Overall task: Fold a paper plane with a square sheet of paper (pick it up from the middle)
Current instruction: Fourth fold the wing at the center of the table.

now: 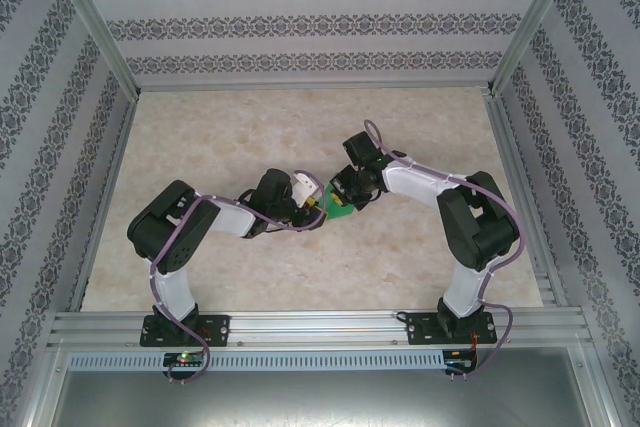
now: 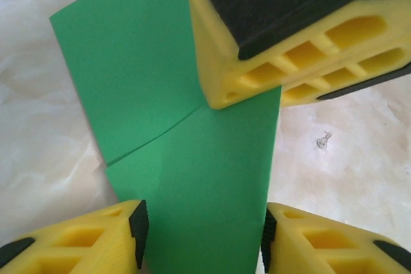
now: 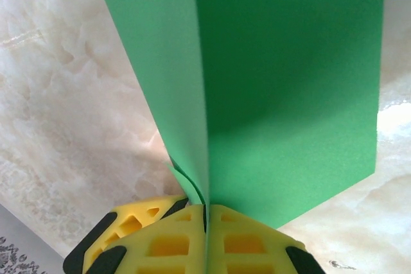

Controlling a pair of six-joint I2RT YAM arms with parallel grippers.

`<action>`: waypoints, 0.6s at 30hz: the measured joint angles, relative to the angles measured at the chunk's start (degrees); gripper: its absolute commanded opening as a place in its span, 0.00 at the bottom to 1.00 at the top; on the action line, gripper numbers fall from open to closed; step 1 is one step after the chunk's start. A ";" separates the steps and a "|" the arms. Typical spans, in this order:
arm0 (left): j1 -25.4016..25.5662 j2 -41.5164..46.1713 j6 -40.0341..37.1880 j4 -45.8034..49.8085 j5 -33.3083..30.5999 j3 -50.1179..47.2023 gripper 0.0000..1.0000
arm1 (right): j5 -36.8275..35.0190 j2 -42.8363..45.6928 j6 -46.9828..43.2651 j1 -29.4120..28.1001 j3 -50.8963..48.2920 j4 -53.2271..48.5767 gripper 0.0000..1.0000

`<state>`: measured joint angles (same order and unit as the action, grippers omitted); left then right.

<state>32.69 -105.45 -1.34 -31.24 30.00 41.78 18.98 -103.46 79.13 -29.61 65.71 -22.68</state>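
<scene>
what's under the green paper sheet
Marbled table shows on both sides of the folded green sheet, which the right gripper pinches; the patch directly beneath it is covered by the paper.

Plain green paper over cream marble, with yellow and black fingers

The paper (image 3: 289, 81) is bright green and unmarked, darker where shade falls. My left gripper (image 2: 202, 239) and right gripper (image 3: 207, 219) are yellow with black pads. The table (image 1: 220, 137) is cream marble veined in beige. The walls (image 1: 320, 17) carry white bands and grey-purple floral stripes. My left arm (image 1: 180, 237) and right arm (image 1: 470, 217) are black and white.
</scene>
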 measured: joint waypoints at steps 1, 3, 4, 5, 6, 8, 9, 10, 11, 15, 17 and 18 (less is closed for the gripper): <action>0.00 -0.07 -0.20 -0.17 0.04 0.00 0.44 | 0.00 -0.02 -0.02 0.00 0.28 -0.11 0.03; 0.00 -0.07 -0.50 -0.57 0.04 0.00 0.40 | 0.04 -0.11 -0.20 0.00 0.76 -0.46 0.05; 0.00 -0.07 -0.74 -0.72 0.07 0.00 0.38 | 0.13 -0.15 -0.39 0.00 0.98 -0.70 0.07; 0.00 -0.07 -1.03 -0.83 0.20 0.00 0.35 | 0.17 -0.17 -0.63 0.00 1.14 -0.85 0.08; 0.00 -0.09 -1.25 -0.94 0.39 0.00 0.33 | 0.20 -0.20 -0.90 0.00 1.29 -1.03 0.10; 0.02 -0.20 -1.51 -0.98 0.92 0.02 0.29 | 0.33 -0.26 -1.44 0.09 1.46 -1.29 0.15; 0.02 -0.31 -1.60 -0.98 1.11 0.02 0.27 | 0.48 -0.28 -1.64 0.15 1.62 -1.55 0.17; 0.02 -0.52 -1.70 -0.96 1.31 0.07 0.26 | 0.66 -0.35 -1.92 0.24 1.79 -1.66 0.21; 0.02 -0.72 -1.73 -0.96 1.44 0.13 0.24 | 0.85 -0.39 -2.32 0.26 1.92 -1.79 0.24; 0.24 -0.85 -1.90 -0.72 1.75 0.61 0.21 | 1.36 -0.42 -3.85 0.90 2.08 -2.29 0.44; 0.33 -0.87 -1.95 -0.35 1.99 1.16 0.20 | 1.46 -0.42 -5.01 1.42 2.08 -2.67 0.52; 0.33 -0.87 -1.95 -0.02 2.12 1.44 0.20 | 1.46 -0.42 -5.68 1.84 2.08 -2.80 0.54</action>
<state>33.01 -106.32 -3.29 -31.27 32.12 43.22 20.45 -103.88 73.45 -27.77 67.79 -25.47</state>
